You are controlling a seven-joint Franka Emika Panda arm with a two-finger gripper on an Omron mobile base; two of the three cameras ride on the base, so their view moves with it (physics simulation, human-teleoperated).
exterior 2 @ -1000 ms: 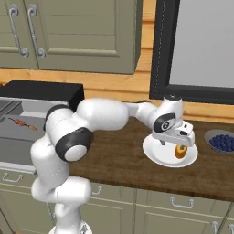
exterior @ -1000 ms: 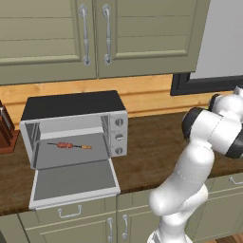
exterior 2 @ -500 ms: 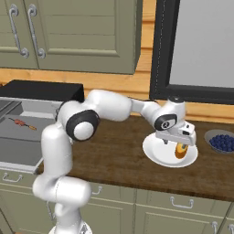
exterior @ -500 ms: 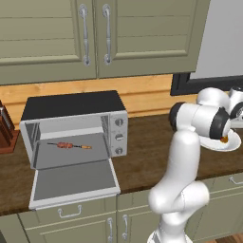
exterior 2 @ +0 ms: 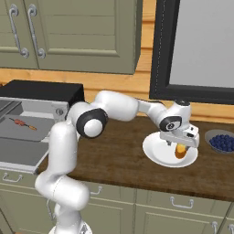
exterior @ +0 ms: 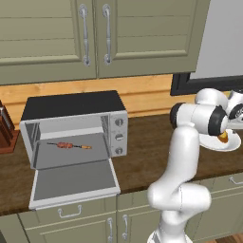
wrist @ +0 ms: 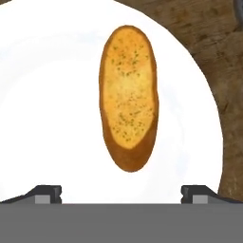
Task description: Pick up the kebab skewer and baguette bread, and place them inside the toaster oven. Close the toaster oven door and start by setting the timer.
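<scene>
Claw [exterior 2: 182, 147] lower over baguette bread [wrist: 128, 97]

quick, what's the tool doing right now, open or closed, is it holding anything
Tool: open, holding nothing; its tips stand wide apart over the baguette bread, which lies on the white plate.

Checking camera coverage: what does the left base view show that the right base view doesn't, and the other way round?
Left base view: the toaster oven's lower knobs and a knife block. Right base view: a bowl of blueberries and the open gripper over the baguette bread. Both: the kebab skewer inside the toaster oven, its door down, and the white plate.
</scene>
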